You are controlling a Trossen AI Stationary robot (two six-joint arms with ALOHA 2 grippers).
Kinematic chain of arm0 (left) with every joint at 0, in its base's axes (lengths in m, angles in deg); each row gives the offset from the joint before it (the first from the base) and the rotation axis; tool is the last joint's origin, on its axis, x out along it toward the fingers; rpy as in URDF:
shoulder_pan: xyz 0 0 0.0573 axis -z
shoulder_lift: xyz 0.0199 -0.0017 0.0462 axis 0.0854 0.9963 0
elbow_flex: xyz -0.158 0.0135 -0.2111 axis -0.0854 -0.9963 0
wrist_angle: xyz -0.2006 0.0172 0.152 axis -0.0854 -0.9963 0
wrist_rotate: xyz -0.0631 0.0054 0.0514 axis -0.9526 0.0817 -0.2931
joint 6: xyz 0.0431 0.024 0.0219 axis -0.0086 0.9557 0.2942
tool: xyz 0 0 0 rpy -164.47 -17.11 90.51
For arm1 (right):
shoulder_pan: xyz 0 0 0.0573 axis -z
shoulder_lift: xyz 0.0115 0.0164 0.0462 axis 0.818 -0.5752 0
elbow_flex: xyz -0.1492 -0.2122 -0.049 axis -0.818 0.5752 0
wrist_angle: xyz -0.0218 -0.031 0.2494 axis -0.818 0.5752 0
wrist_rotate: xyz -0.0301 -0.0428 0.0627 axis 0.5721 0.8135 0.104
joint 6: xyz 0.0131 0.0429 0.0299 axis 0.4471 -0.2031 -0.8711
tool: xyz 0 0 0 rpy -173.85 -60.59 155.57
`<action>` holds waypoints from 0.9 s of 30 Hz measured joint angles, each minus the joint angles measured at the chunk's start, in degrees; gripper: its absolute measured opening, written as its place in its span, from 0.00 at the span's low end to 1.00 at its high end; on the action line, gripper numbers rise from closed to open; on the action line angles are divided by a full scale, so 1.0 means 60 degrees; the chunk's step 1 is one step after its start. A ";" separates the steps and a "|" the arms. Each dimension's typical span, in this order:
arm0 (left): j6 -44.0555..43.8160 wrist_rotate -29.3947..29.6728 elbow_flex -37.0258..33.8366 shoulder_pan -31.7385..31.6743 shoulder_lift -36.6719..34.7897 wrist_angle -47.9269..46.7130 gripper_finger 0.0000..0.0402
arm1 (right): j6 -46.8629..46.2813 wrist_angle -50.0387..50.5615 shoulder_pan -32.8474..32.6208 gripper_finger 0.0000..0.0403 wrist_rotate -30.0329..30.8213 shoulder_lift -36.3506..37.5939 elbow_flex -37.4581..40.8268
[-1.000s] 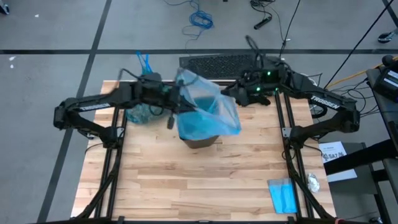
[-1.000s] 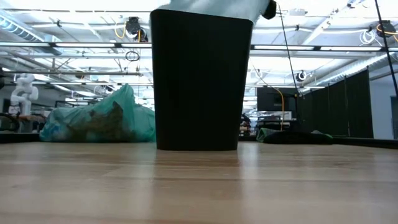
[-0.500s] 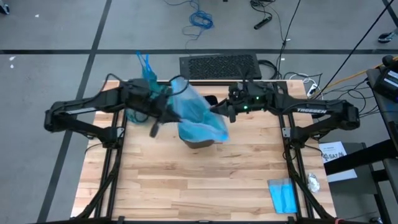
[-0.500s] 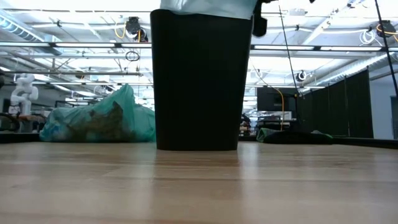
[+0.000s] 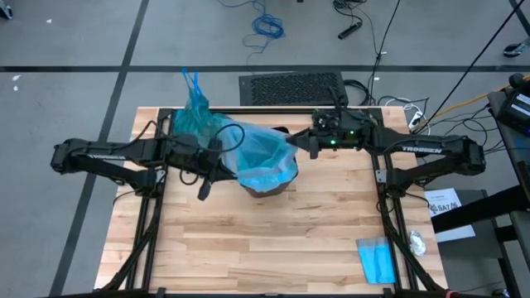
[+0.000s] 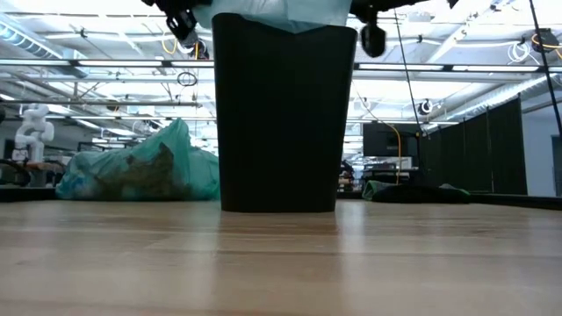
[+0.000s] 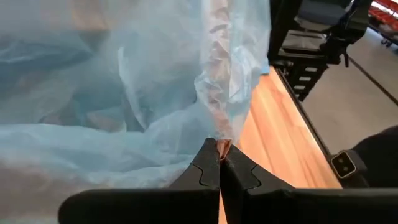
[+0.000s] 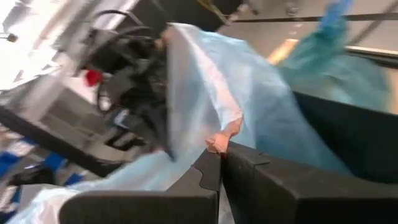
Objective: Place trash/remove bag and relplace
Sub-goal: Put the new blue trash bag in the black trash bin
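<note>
A black bin point(image 5: 267, 187) point(image 6: 283, 114) stands on the wooden table's middle. A pale sky-blue plastic bag point(image 5: 261, 156) point(image 6: 279, 12) hangs open over its top, held between both grippers. My left gripper point(image 5: 224, 154) point(image 7: 219, 157) is shut on the bag's left rim and my right gripper point(image 5: 292, 147) point(image 8: 219, 163) on its right rim. The teal-green bag point(image 5: 192, 121) point(image 6: 140, 168), knotted at the top, lies on the table at the far left. Brown trash shows through its wall. My left gripper pinches a gathered bit of the pale blue bag's rim point(image 7: 221, 140) between its two shut fingers, coming nearly level from the table's left. The plastic spreads away from the fingers, slack and crinkled. My right gripper pinches the opposite rim's edge point(image 8: 219, 143) between its fingers, level from the table's right. The bag hangs down from there into the bin.
A folded stack of blue bags point(image 5: 377, 258) and a white crumpled scrap point(image 5: 416, 242) lie at the near right corner. A black mat point(image 5: 291, 85) sits just beyond the far edge. Bare wood lies in front of the bin.
Both grippers have sunk toward the bin, still shut on the pale blue bag. The left one has also drawn back toward the table's left edge. The bag, bunched and held high before, now hangs lower with its mouth spread wide over the bin's top.
</note>
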 joint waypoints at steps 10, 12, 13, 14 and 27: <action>-0.0227 0.0229 -0.0004 0.0661 0.0014 -0.0073 0.00 | 0.0277 0.2774 -0.0002 0.00 0.1080 0.1317 0.0004; -0.0270 0.0284 -0.0004 0.0794 0.0069 -0.0098 0.00 | 0.0280 0.3163 -0.0111 0.00 0.1303 0.1469 0.0004; -0.0273 0.0353 -0.0004 0.0856 0.0099 -0.0116 0.00 | 0.0275 0.3363 -0.0156 0.00 0.1422 0.1526 0.0015; -0.0273 0.0436 -0.0004 0.0912 0.0141 -0.0117 0.00 | 0.0252 0.3386 -0.0201 0.00 0.1481 0.1601 0.0110; -0.0707 0.2755 -0.0693 0.1271 0.0601 -0.0068 0.00 | -0.1224 0.0784 -0.0189 0.00 0.1567 0.2171 0.2846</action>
